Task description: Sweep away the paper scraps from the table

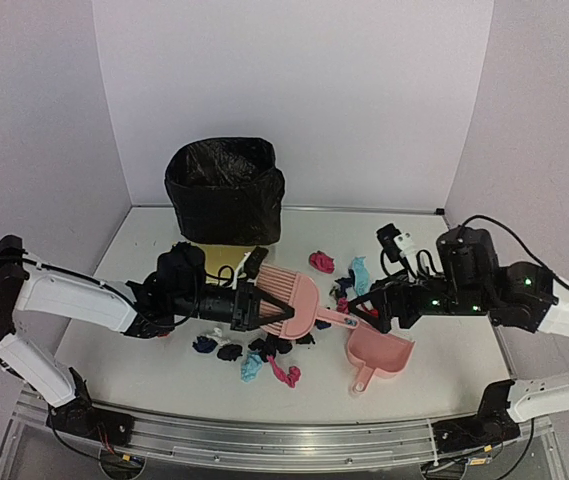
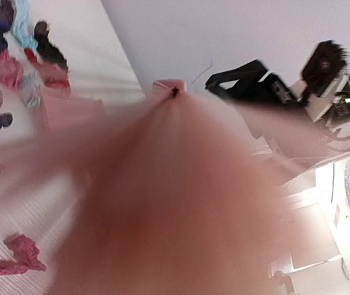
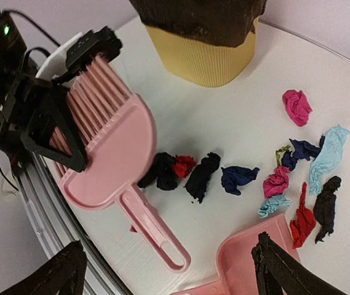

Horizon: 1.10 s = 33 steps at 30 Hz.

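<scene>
From overhead I see my left claw (image 1: pixel 254 303) pinching the pink brush (image 1: pixel 299 300) beside paper scraps (image 1: pixel 264 358) strewn across the surface (image 1: pixel 144 365). Left wrist: only blurred pink up close. Right wrist: right claw (image 3: pixel 170 255) spread wide near the dustpan (image 3: pixel 236 267).

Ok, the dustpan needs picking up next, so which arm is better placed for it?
Probably right: the right gripper is open beside the dustpan, while the left gripper is shut on the brush.

Paper scraps (image 1: pixel 252 366) on table (image 1: pixel 144 350) beside brush (image 1: pixel 286 300)
</scene>
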Available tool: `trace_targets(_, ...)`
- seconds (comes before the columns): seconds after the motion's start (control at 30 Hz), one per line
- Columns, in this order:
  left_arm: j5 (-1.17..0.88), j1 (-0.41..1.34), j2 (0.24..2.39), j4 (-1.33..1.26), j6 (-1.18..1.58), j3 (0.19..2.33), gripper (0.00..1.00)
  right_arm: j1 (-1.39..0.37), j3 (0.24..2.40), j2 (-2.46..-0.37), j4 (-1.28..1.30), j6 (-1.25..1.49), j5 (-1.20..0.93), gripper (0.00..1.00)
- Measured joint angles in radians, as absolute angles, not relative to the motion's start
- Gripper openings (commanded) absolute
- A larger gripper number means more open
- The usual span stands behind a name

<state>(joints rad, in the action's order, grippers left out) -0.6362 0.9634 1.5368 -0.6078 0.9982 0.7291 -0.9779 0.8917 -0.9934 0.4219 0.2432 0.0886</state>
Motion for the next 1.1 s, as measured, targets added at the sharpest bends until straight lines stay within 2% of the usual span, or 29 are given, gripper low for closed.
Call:
trace_targets(0.1,-0.563,0.963,1.455,-0.735,1.002,0.663,0.0,-0.978,0.797,-0.884,0.298,0.386,0.089,0.91)
trace_targets(0.2,-0.512,0.963,1.405,-0.838,1.008,0.64,0.0,-0.978,0.761,-0.871,0.176,0.491,0.055,0.9)
trace_targets(0.5,-0.468,0.963,1.391,-1.014,1.055,0.638,0.0,-0.978,0.757,-1.083,-0.167,0.636,-0.09,0.81)
trace_targets(0.67,-0.466,0.963,1.399,-1.082,1.094,0.635,0.0,-0.978,0.757,-1.117,-0.339,0.651,-0.15,0.78)
trace_targets(0.73,-0.465,0.963,1.401,-1.089,1.104,0.633,0.0,-0.978,0.757,-1.116,-0.385,0.652,-0.163,0.76)
trace_targets(0.83,-0.461,0.963,1.403,-1.096,1.112,0.633,0.0,-0.978,0.757,-1.116,-0.422,0.647,-0.166,0.67)
trace_targets(1.1,-0.47,0.963,1.42,-1.111,1.142,0.632,0.0,-0.978,0.762,-1.116,-0.447,0.611,-0.166,0.65)
